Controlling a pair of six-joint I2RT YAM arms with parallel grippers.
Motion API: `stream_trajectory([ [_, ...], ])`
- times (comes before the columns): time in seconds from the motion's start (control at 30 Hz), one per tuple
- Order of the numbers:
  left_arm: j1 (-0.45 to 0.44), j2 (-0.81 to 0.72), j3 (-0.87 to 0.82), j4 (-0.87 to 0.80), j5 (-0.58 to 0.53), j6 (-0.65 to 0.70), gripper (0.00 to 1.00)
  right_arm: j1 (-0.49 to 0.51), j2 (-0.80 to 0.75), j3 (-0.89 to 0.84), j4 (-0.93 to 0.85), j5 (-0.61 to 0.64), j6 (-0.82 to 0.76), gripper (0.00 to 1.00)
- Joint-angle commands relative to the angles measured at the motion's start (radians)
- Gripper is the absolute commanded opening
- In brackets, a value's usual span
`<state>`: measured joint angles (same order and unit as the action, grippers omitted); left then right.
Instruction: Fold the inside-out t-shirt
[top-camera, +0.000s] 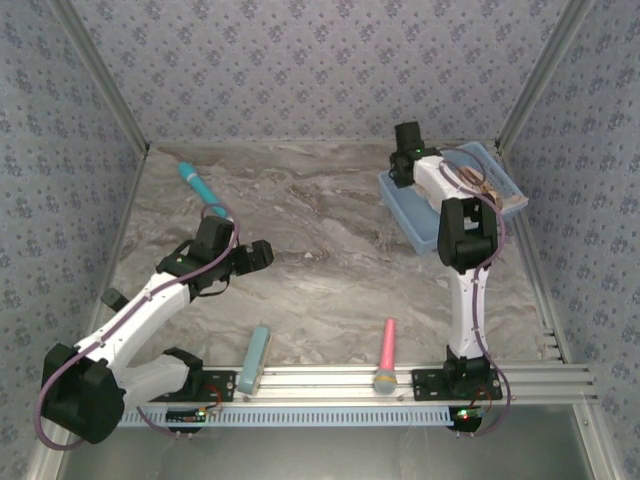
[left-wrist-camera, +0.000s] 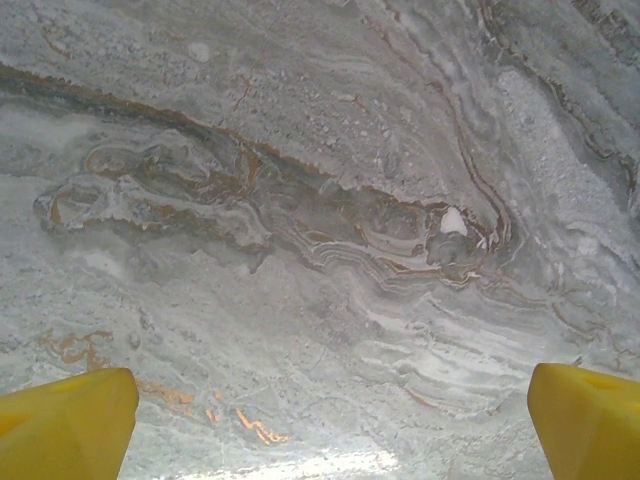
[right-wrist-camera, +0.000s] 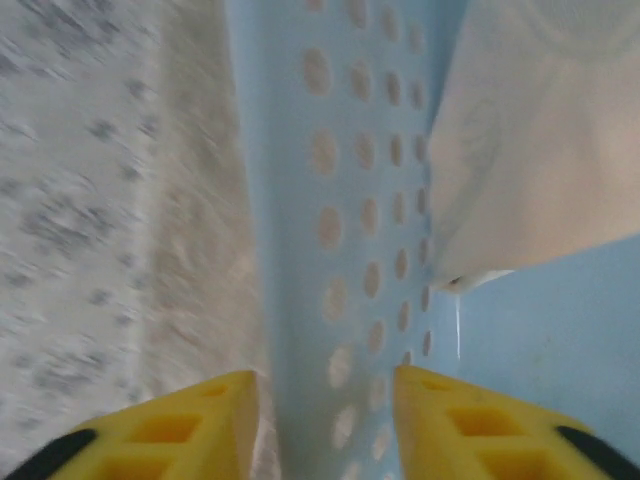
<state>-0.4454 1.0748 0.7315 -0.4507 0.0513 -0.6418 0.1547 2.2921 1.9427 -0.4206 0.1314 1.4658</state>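
Right claw (right-wrist-camera: 325, 385) sits at the far right, its yellow fingers partway apart with the perforated wall of the blue basket (right-wrist-camera: 340, 200) between them; whether they pinch it I cannot tell. Just beyond that wall, inside the basket, lies the t-shirt (right-wrist-camera: 540, 150), pale peach, its edge against the wall. My left claw (left-wrist-camera: 330, 400) hangs wide open over the bare marble surface (left-wrist-camera: 300, 200), left of centre, holding nothing. Near my bases lie a pale blue bar (top-camera: 255, 358) and a pink tool (top-camera: 386, 352); a teal brush (top-camera: 200, 185) lies far left.
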Motion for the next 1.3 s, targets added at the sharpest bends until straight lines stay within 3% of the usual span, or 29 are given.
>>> stream_trajectory([
  [0.0, 0.001, -0.019, -0.018, -0.015, -0.01, -0.013, 1.0, -0.049, 0.015, 0.133, 0.035, -0.098, -0.062, 0.49],
  [0.1, 0.002, -0.029, -0.028, -0.01, -0.011, -0.012, 1.0, -0.071, -0.059, 0.103, 0.002, -0.16, -0.3, 0.55],
  [0.33, 0.019, -0.063, -0.015, -0.025, 0.017, 0.0, 1.0, -0.043, -0.333, -0.201, -0.148, -0.314, -1.029, 0.56],
  [0.4, 0.033, -0.067, -0.003, -0.037, 0.037, 0.005, 1.0, -0.007, -0.385, -0.262, -0.25, -0.281, -1.205, 0.56],
  [0.5, 0.046, -0.072, 0.009, -0.039, 0.056, 0.011, 1.0, 0.06, -0.42, -0.341, -0.36, -0.123, -1.371, 0.56],
  [0.6, 0.05, -0.066, 0.003, -0.023, 0.068, 0.007, 1.0, 0.078, -0.419, -0.392, -0.377, -0.096, -1.411, 0.56],
  [0.77, 0.051, -0.038, -0.009, -0.001, 0.098, -0.011, 1.0, 0.078, -0.332, -0.333, -0.396, -0.031, -1.412, 0.49],
  [0.9, 0.052, -0.033, -0.018, 0.002, 0.101, -0.026, 1.0, 0.074, -0.242, -0.238, -0.365, -0.054, -1.446, 0.33],
  [1.1, 0.051, -0.033, -0.029, 0.013, 0.095, -0.049, 1.0, 0.065, -0.05, 0.063, -0.428, -0.027, -1.525, 0.17],
  [1.27, 0.051, -0.019, -0.039, 0.023, 0.092, -0.075, 1.0, 0.023, 0.112, 0.338, -0.491, -0.038, -1.572, 0.12],
])
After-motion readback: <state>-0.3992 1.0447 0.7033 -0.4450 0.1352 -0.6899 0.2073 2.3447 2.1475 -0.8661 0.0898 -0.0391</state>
